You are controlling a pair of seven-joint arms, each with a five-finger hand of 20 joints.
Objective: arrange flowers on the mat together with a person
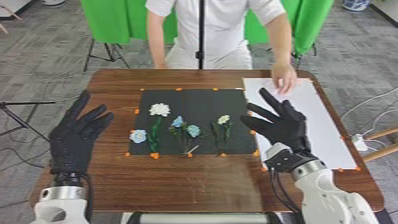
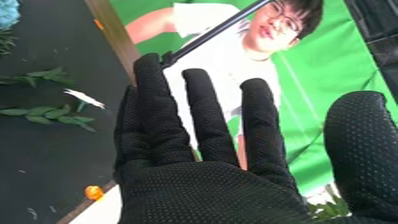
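In the head view my left hand (image 1: pixel 73 137) is over the table's left side, fingers straight and holding nothing. My right hand (image 1: pixel 282 125) is open above the edge between the black mat (image 1: pixel 200 93) and the white sheet. On the mat lie a white flower (image 1: pixel 159 109), a light blue flower (image 1: pixel 139 136), blue flowers (image 1: pixel 193 131) in the middle and a pale yellow-white flower (image 1: pixel 223 119) at the right. A person's hand (image 1: pixel 283 76) is at the sheet's far end. In the right wrist view my right hand (image 2: pixel 213 192) has straight fingers, with the mat (image 2: pixel 67 150) beside it and green leaves (image 2: pixel 53 114) on it.
A white sheet (image 1: pixel 313 117) lies on the right of the brown table (image 1: pixel 191 187). Orange pieces (image 1: pixel 155 156) sit along the mat's edges. The person sits at the far side behind a thin black pole (image 1: pixel 201 35).
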